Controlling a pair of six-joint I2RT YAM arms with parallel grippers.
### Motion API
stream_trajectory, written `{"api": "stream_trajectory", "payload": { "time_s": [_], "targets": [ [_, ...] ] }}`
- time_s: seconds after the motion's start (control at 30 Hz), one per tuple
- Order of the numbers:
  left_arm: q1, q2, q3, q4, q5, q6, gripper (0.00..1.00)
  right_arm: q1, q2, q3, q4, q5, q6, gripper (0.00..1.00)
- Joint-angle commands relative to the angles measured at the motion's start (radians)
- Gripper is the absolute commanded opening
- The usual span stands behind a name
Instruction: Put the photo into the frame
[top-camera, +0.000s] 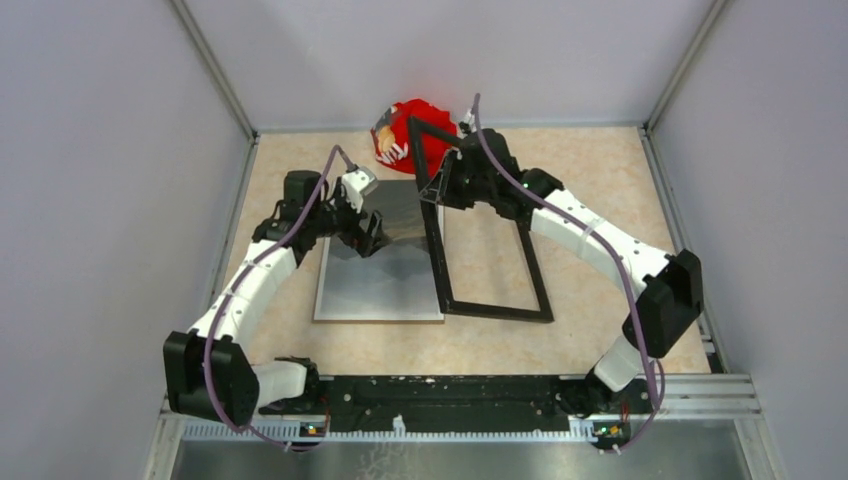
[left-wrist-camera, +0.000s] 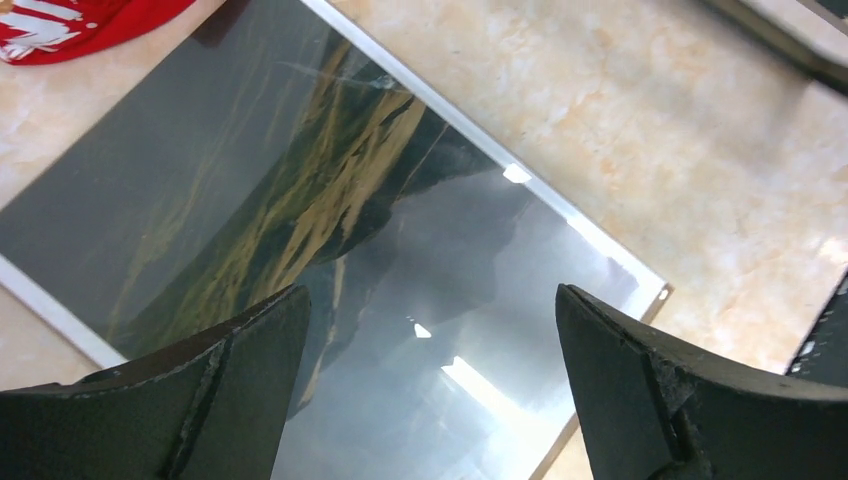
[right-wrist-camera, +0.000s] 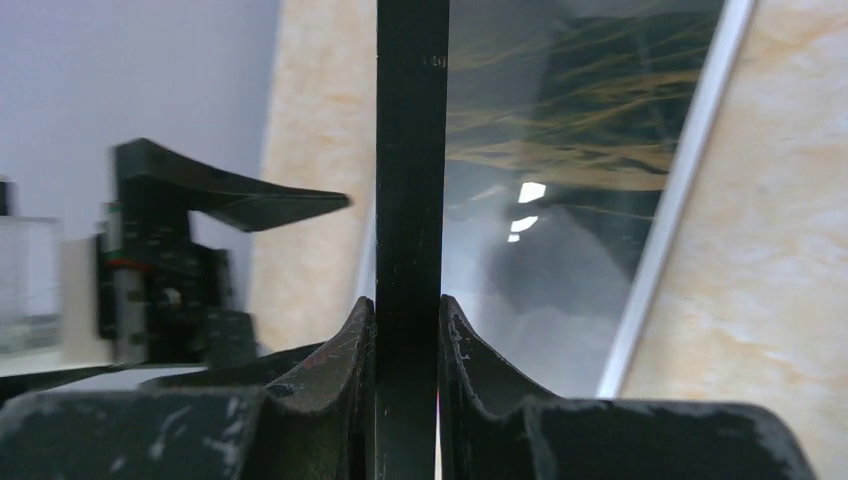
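Pinching one thin rail of the tilted black frame (right-wrist-camera: 410, 150), my right pincer (right-wrist-camera: 408, 312) could let it twist loose. My left pincer (left-wrist-camera: 430, 325) hangs open, leaving the mountain photo (left-wrist-camera: 300, 200) unpinned.

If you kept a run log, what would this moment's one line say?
right gripper: shut on frame, far end tilted down | left gripper: open above photo | photo: flat on table, unframed

Bright, even overhead light leaves white glare patches on the photo (left-wrist-camera: 400, 260), with soft shadows throughout.
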Motion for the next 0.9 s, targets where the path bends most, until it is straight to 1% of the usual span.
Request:
{"api": "stream_trajectory", "payload": {
  "time_s": [0.0, 0.03, 0.1, 0.17, 0.27, 0.33, 0.5, 0.7, 0.73, 0.83, 0.87],
  "targets": [
    [-0.013, -0.009, 0.061, 0.033, 0.076, -0.120, 0.98, -0.053, -0.089, -0.026, 0.190, -0.218, 0.176, 0.00],
    [-0.014, -0.008, 0.066, 0.032, 0.079, -0.131, 0.98, -0.071, -0.090, -0.033, 0.214, -0.264, 0.206, 0.00],
    [-0.019, -0.014, 0.071, 0.038, 0.060, -0.150, 0.98, -0.085, -0.080, -0.029, 0.236, -0.307, 0.249, 0.00],
    [-0.026, -0.019, 0.079, 0.041, 0.031, -0.166, 0.98, -0.089, -0.068, -0.009, 0.230, -0.335, 0.271, 0.00],
    [-0.027, -0.031, 0.084, 0.045, 0.040, -0.195, 0.98, -0.092, -0.053, 0.010, 0.242, -0.379, 0.304, 0.00],
    [-0.027, -0.039, 0.087, 0.047, 0.063, -0.211, 0.98, -0.104, -0.053, -0.007, 0.299, -0.408, 0.357, 0.00],
    [-0.031, -0.055, 0.091, 0.078, 0.077, -0.259, 0.98, -0.144, -0.069, -0.096, 0.505, -0.480, 0.500, 0.00],
    [-0.043, -0.054, 0.127, 0.084, 0.079, -0.277, 0.98, -0.186, -0.086, -0.093, 0.462, -0.495, 0.483, 0.00],
    [-0.045, -0.051, 0.128, 0.089, 0.076, -0.278, 0.98, -0.198, -0.094, -0.106, 0.455, -0.499, 0.482, 0.02],
    [-0.055, -0.040, 0.144, 0.099, 0.079, -0.298, 0.98, -0.240, -0.125, -0.168, 0.473, -0.541, 0.507, 0.13],
    [-0.064, -0.037, 0.155, 0.099, 0.072, -0.309, 0.98, -0.257, -0.137, -0.197, 0.512, -0.565, 0.526, 0.17]
  ]
}}
